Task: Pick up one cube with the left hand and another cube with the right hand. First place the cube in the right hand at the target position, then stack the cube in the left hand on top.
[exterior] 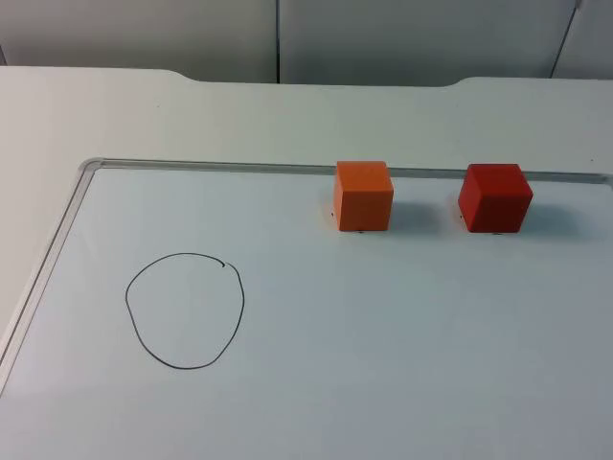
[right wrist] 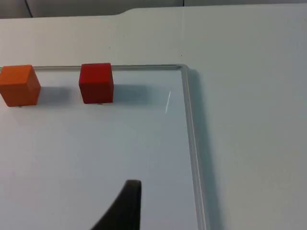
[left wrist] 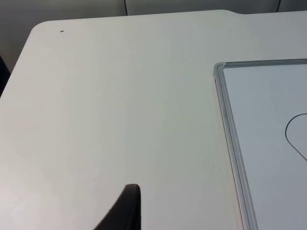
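Nearest the top camera, one hand-drawn black circle (exterior: 185, 310) is seen on the whiteboard (exterior: 383, 383), an uneven closed loop with a small gap at its far side. One whiteboard is counted: flat, glossy, white, with a thin silver metal frame and rounded corners, laid on the matte white table (exterior: 239, 120). Part of the circle line is also caught in the left wrist view (left wrist: 293, 134), inside the whiteboard's frame (left wrist: 230, 139).

Two cubes are counted, both matte, solid-coloured, with sharp edges. One orange cube (exterior: 363, 195) is set against the whiteboard's far frame edge, well apart from the circle. One red cube (exterior: 494, 198) is set at the same far edge, near the orange cube but not touching it, with a clear gap between them. Both are upright on the whiteboard surface, nothing stacked. In the right wrist view the red cube (right wrist: 96, 83) is seen near the whiteboard's rounded corner, the orange cube (right wrist: 19, 85) beside it.

One black fingertip of the left gripper (left wrist: 125, 208) is seen over bare table just outside the whiteboard frame; whether it is wide or narrow cannot be told. One black fingertip of the right gripper (right wrist: 123, 206) is seen over the whiteboard, well apart from both cubes; its opening cannot be told either. Nothing is held by either.
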Controlling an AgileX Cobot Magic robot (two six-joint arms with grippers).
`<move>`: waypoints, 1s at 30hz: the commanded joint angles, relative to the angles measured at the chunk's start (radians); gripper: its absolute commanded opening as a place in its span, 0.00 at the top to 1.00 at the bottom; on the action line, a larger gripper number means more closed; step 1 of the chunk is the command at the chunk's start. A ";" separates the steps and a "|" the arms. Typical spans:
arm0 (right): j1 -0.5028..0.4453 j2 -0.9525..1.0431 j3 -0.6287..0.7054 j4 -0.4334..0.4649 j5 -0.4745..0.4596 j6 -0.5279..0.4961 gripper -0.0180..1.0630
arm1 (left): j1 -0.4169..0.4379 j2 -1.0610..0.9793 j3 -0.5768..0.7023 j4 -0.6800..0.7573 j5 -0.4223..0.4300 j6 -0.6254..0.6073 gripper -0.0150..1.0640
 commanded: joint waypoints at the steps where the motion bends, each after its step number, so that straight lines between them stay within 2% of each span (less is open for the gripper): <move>1: -0.009 -0.001 -0.009 0.007 -0.026 -0.014 0.01 | 0.003 -0.003 0.004 -0.007 -0.008 0.000 0.01; 8: -0.009 0.063 -0.084 0.007 -0.067 -0.032 0.04 | 0.003 -0.003 0.004 -0.007 -0.008 0.000 0.01; 21: -0.009 0.447 -0.323 0.015 -0.136 -0.087 0.06 | 0.003 -0.003 0.004 -0.005 -0.008 0.000 0.01; 30: -0.008 0.682 -0.464 0.082 -0.213 -0.137 0.06 | 0.003 -0.003 0.004 -0.005 -0.008 0.000 0.01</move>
